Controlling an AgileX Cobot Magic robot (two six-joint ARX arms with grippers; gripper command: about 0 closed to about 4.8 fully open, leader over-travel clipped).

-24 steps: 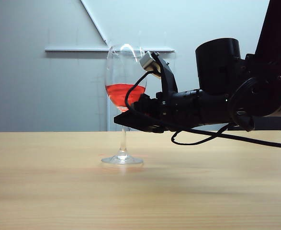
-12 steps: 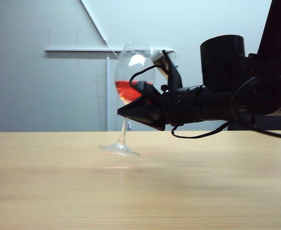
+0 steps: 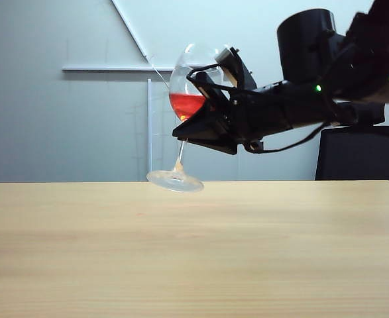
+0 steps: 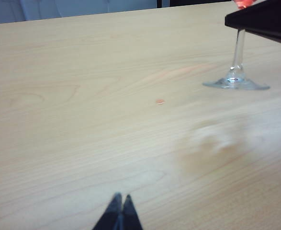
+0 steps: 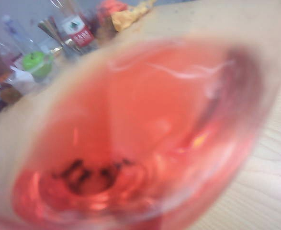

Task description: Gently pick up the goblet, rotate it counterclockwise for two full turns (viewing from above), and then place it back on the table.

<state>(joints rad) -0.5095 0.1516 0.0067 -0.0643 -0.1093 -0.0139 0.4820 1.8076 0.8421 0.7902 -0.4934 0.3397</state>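
Nearest, the left gripper [image 4: 119, 209] hangs low over the table [image 3: 194, 265] with its fingertips pressed together, holding nothing; bare wood lies open all around it. Farther back, one goblet [image 3: 186, 106] hangs tilted above the tabletop, foot clear, the right gripper [image 3: 204, 126] clamped beneath its red-filled bowl.

light tan wood-grain table [image 3: 194, 252], small reddish spot [image 4: 160, 101] on it

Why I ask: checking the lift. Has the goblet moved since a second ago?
Yes. The goblet, held by the shut right gripper, has risen off the table and tilted; its foot is now level with the table's far edge.
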